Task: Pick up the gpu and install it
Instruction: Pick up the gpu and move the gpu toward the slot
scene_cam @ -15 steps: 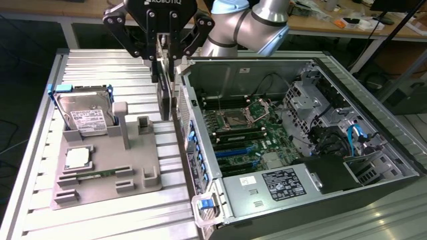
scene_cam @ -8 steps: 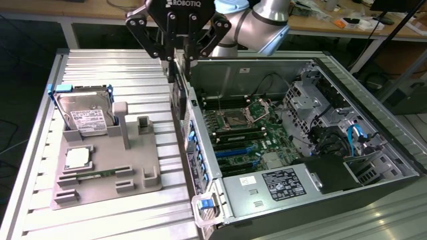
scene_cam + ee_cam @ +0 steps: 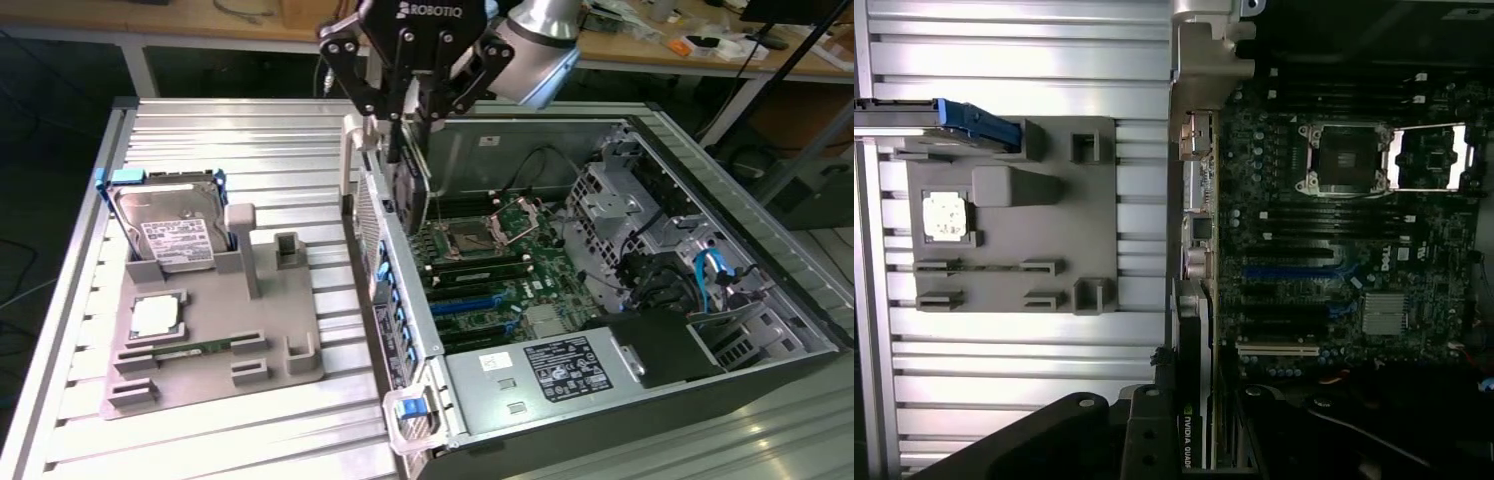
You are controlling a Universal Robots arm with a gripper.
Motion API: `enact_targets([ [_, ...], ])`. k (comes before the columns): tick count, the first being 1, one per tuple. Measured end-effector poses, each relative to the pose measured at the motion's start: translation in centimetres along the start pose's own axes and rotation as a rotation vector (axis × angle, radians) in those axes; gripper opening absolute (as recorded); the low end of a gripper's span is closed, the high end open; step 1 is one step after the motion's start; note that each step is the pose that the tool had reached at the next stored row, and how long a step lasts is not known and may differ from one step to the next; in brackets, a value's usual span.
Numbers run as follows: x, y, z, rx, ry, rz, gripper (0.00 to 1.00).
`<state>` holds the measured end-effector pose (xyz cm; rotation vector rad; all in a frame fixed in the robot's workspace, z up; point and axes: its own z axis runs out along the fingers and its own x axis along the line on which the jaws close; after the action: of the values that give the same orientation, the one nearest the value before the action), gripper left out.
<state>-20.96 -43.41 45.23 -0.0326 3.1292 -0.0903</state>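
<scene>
The black fingers (image 3: 355,88) are clamped on the top edge of the gpu (image 3: 414,185), one on each flat face, so the card hangs upright and edge-down beneath them. The wrist view shows the gpu (image 3: 1190,350) edge-on, a white-lettered label on its narrow side, lying along the rear wall of the open computer case (image 3: 747,400).

In the exterior view the card sits at about ten to eleven o'clock of the motherboard (image 3: 487,280), close against the case's rear panel and to the upper left of the board's long slots; its lower edge touches no slot. The open processor socket (image 3: 474,237) lies just at four o'clock of the card's lower end, and the power supply (image 3: 561,365) with its white label is at five o'clock of the board.

At nine o'clock of the case, well apart from the card, a grey holder tray (image 3: 220,370) rests on the ribbed metal bench (image 3: 240,130). It carries a hard drive (image 3: 167,225) in a blue frame standing at its eleven o'clock corner, a processor chip (image 3: 154,315) lying flat, and a slim green memory stick (image 3: 200,348) just below the chip.
</scene>
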Motion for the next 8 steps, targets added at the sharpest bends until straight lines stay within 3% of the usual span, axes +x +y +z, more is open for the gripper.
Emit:
enact_targets([
  [8,-3.6,-0.07,0.11,-0.0023,-0.0001,0.0,0.27],
])
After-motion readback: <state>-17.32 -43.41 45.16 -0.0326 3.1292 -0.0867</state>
